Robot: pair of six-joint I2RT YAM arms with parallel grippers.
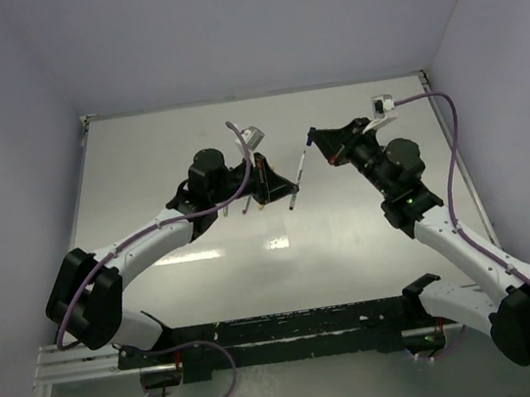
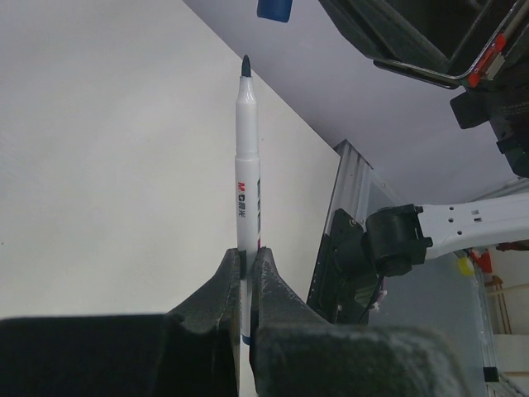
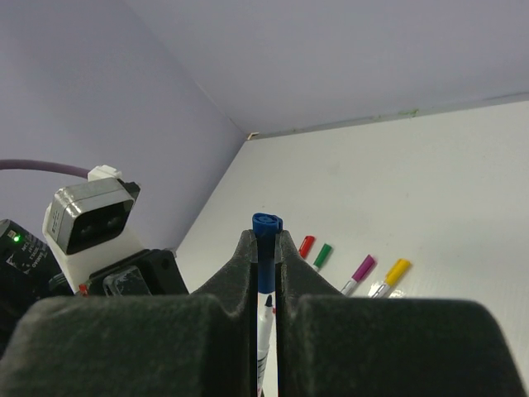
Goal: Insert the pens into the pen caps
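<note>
**Capping of the last pen, the blue pair.** The left gripper (image 2: 248,258) is closed on the lower barrel of the blue-tipped pen (image 2: 246,149). It holds the pen clear of the bench (image 3: 446,190), tip pointing toward the right arm. The right gripper (image 3: 264,241) is clamped on the blue cap (image 3: 266,222), also raised above the bench.

In the left wrist view the tip is near the cap but apart from it and off to one side, so the pen is not yet inserted. Four other pens (image 1: 262,209) lie side by side on the bench near the left gripper. They carry the red cap (image 3: 307,246), green cap (image 3: 322,255), purple cap (image 3: 364,267) and yellow cap (image 3: 397,270), and appear already fitted.

The next move probably calls for correcting the sideways offset so the tip meets the cap's mouth. The two can then be pressed together along the pen's axis, with both grips firm enough to stop the thin barrel pivoting.
</note>
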